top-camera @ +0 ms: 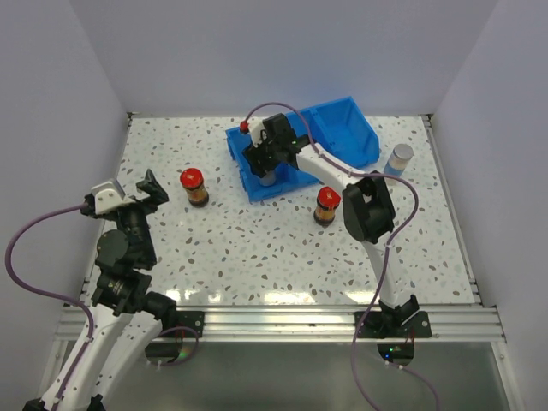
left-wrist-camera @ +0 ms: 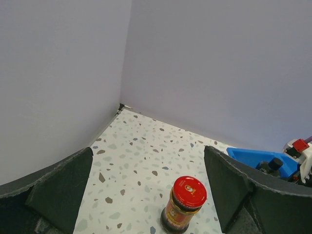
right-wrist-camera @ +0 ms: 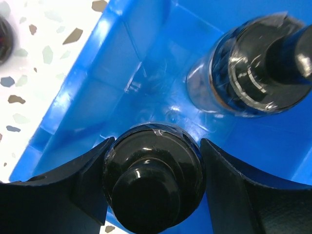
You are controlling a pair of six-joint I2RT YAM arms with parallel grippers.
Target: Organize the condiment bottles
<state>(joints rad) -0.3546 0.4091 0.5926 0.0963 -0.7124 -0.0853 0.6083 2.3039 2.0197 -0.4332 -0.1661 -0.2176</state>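
My right gripper [top-camera: 266,161] reaches down into the blue bin [top-camera: 347,116]. Its fingers hug both sides of a black-capped jar [right-wrist-camera: 153,178] and are opening. A second black-capped jar [right-wrist-camera: 253,66] stands beside it in the same compartment of the bin [right-wrist-camera: 122,63]. My left gripper [top-camera: 152,188] is open and empty. A red-capped jar [top-camera: 194,186] stands upright just to its right, and in the left wrist view this jar [left-wrist-camera: 184,204] lies ahead between the open fingers of the gripper [left-wrist-camera: 148,152]. A second red-capped jar [top-camera: 327,205] stands in front of the bin. A silver-capped jar [top-camera: 399,158] stands right of the bin.
The bin sits at the back middle of the speckled table and shows in the left wrist view [left-wrist-camera: 253,157]. White walls close the table on the left, back and right. The right arm's elbow [top-camera: 368,210] hangs over the table next to the second red-capped jar.
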